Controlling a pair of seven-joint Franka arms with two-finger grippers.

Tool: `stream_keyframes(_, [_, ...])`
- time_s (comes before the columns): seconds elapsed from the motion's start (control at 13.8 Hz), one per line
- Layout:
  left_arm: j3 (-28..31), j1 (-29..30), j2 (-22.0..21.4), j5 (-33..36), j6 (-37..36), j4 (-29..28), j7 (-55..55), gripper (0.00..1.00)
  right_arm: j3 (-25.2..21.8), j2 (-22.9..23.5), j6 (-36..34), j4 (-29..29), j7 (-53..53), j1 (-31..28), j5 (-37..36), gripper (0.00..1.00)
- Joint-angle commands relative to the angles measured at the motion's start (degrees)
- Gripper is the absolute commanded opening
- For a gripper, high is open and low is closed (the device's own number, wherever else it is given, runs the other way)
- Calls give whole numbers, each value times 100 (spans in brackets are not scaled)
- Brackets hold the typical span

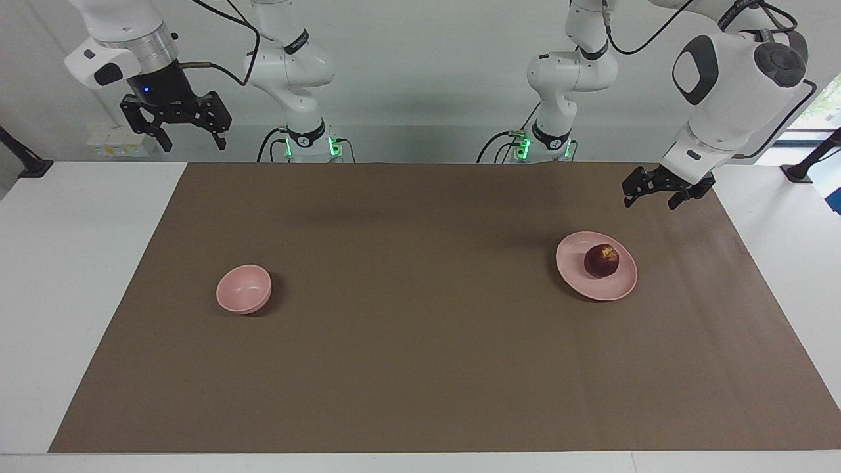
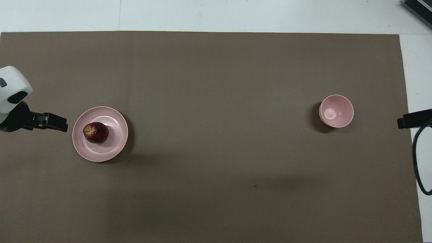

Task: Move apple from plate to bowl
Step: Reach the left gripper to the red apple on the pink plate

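Observation:
The dark red apple [image 1: 601,261] [image 2: 96,132] lies on the flat pink plate [image 1: 573,263] [image 2: 116,136], toward the left arm's end of the mat. The small deep pink bowl [image 1: 244,289] [image 2: 336,111] stands empty toward the right arm's end. My left gripper [image 1: 649,203] [image 2: 64,127] hangs open over the mat just off the plate's rim, apart from the apple, holding nothing. My right gripper [image 1: 195,146] [image 2: 401,122] waits open and raised over the right arm's end of the table, away from the bowl.
A brown mat [image 1: 420,368] covers most of the white table [image 1: 79,263]. Black clamp posts [image 1: 26,164] stand at both table ends. A black cable [image 2: 418,158] loops near the right gripper. Both arm bases [image 1: 305,141] stand at the robots' edge.

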Motion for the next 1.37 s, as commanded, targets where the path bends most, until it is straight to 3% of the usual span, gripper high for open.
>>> stream_keyframes(0.0, [5,112,-155,-5,493,-503,159,100,8,-92,-56,-68,-86,-27,-9,100])
stream_keyframes(0.36, [-4,200,-111,-5,1197,-1066,493,100,-1,-92,-38,-68,-77,-27,-9,100])
stream_keyframes(0.65, [-13,69,494,-5,2110,-1409,335,100,17,-92,-56,-68,-95,-27,-9,100])
stream_keyframes(1.08, [-22,-168,830,-13,3236,-1971,-147,100,-45,-92,-56,-68,-130,-105,-106,100])
stream_keyframes(1.3, [-22,-231,856,-13,3221,-1885,-237,100,-1,-136,-100,-130,-104,-27,9,100])
